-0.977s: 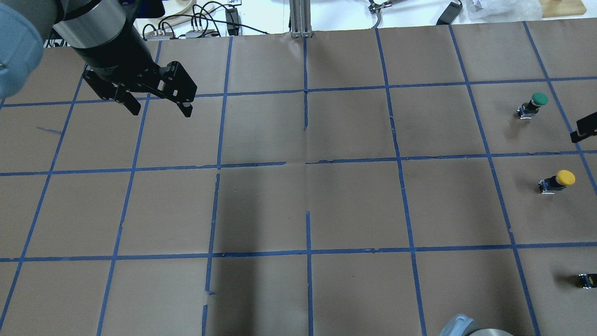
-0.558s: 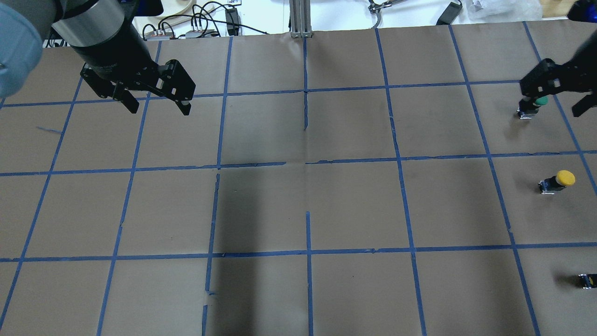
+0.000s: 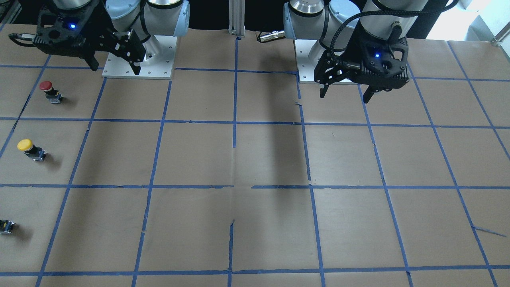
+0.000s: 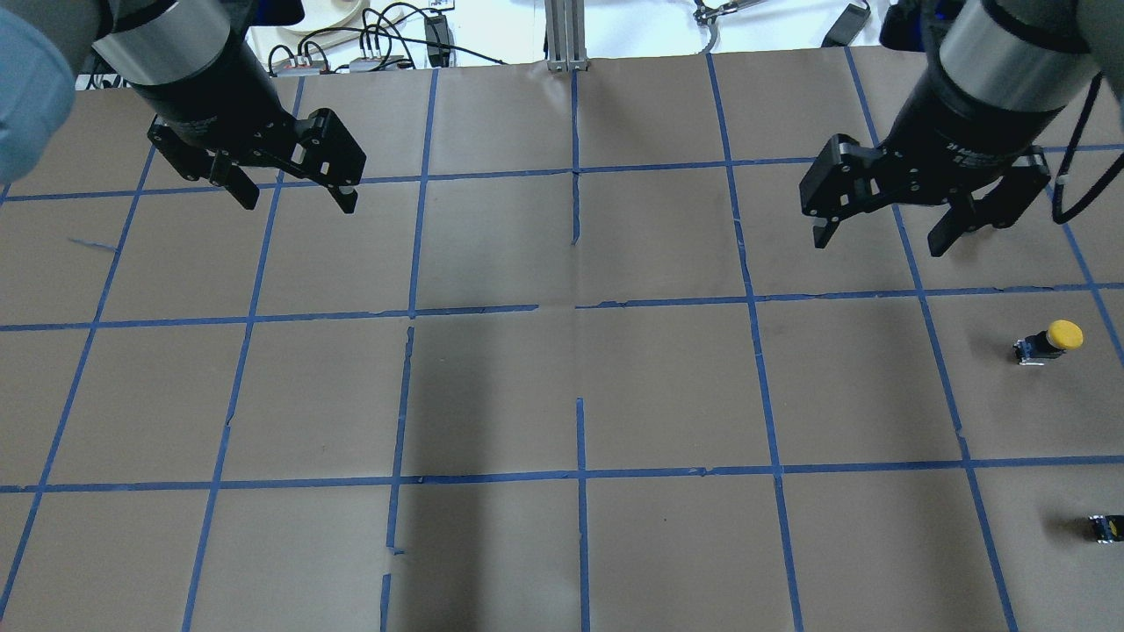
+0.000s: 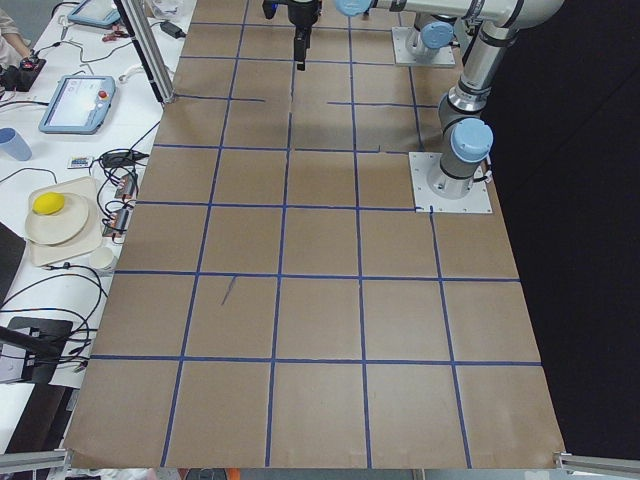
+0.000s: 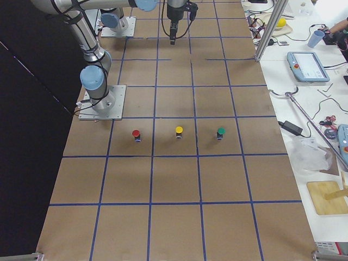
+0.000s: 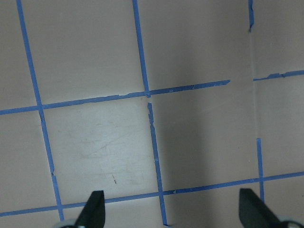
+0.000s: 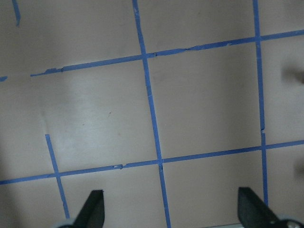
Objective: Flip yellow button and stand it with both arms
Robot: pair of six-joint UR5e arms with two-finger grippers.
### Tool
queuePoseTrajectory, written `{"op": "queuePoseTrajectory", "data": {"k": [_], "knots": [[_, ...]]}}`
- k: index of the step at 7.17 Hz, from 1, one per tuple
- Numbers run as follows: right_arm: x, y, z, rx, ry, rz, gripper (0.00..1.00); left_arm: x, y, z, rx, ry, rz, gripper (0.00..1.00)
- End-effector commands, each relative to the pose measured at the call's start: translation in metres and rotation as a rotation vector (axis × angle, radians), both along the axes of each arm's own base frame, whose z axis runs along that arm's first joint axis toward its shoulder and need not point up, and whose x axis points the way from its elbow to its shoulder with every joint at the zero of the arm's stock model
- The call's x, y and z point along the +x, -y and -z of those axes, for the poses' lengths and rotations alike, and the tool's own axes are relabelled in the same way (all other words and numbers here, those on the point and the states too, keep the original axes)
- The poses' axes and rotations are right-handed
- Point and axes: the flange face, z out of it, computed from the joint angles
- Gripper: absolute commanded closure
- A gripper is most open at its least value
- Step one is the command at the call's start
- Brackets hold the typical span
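The yellow button (image 4: 1050,341) stands cap up on the brown paper near the table's right edge. It also shows in the front-facing view (image 3: 30,148) and in the exterior right view (image 6: 179,131). My right gripper (image 4: 878,243) hangs open and empty above the table, about one grid square left of and beyond the button; it also shows in the front-facing view (image 3: 115,69) and its own wrist view (image 8: 172,211). My left gripper (image 4: 299,202) is open and empty over the far left of the table, far from the button (image 3: 344,97) (image 7: 173,211).
A red button (image 3: 48,90) and a green button (image 6: 221,132) stand in line with the yellow one; my right gripper hides the green one in the overhead view. A small dark block with a yellow spot (image 4: 1105,527) sits at the right edge. Blue tape marks a grid on the paper.
My right arm has swung in from the right edge, passed over the green button, and moved left over the table. My left gripper has barely shifted. The yellow button has not moved.
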Motion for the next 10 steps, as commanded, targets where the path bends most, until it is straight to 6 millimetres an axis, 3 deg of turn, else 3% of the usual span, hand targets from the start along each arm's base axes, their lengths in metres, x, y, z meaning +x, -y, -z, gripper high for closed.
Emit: {"op": "queuePoseTrajectory", "data": {"k": [1, 5, 10], "knots": [[0.005, 0.001, 0.004, -0.003, -0.016, -0.015, 0.0, 0.0, 0.003, -0.003, -0.031, 0.006, 0.001, 0.0], [-0.016, 0.013, -0.001, -0.059, -0.02, 0.028, 0.0, 0.002, 0.004, 0.003, -0.017, 0.04, -0.007, 0.0], [-0.018, 0.009, 0.008, -0.039, -0.02, 0.045, 0.0, 0.001, 0.006, 0.007, -0.001, 0.043, -0.059, 0.0]]}}
